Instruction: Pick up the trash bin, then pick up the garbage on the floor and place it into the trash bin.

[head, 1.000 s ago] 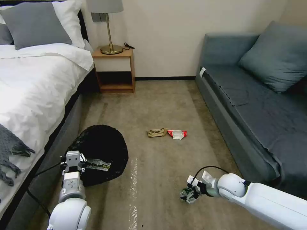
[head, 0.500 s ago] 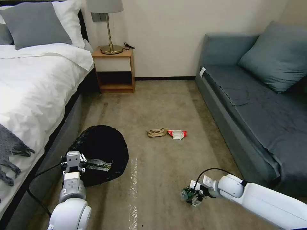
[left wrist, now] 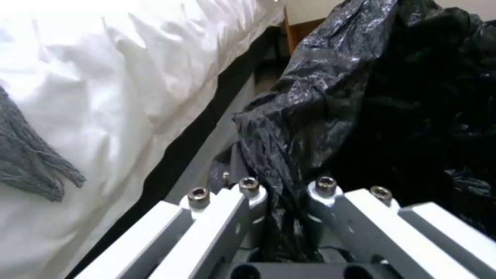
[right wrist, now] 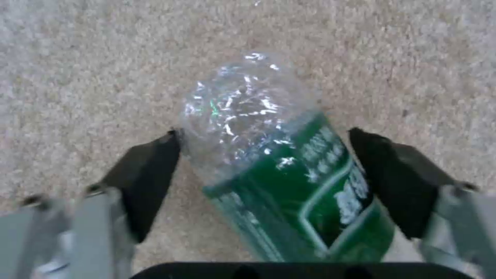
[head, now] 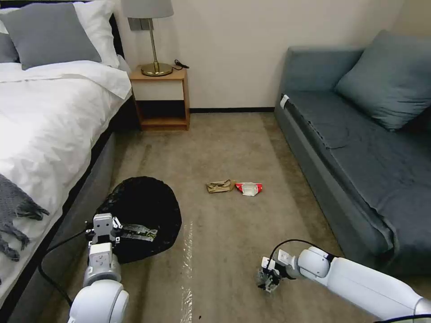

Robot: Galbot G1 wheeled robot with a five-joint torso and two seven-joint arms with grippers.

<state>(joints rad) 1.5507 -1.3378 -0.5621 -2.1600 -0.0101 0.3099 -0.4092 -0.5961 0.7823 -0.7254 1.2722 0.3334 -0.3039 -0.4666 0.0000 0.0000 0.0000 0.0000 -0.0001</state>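
While the left gripper [head: 103, 225] grips the trash bin [head: 139, 211] beside the bed [head: 40, 121], the head view places the right gripper [head: 268, 279] low over the carpet [head: 233, 148], with a brown paper scrap [head: 219, 186] and a red-and-white wrapper [head: 248, 188] lying farther off. Left wrist view: jaws clenched on the bin's black bag [left wrist: 310, 116]. Right wrist view: jaws spread, straddling the green plastic bottle [right wrist: 289, 174]; one pad [right wrist: 150, 170] touches it.

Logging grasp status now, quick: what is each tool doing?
Left tool: shut on the trash bin's black bag-covered rim.
Right tool: open, fingers either side of the green plastic bottle on the carpet, not clamped.
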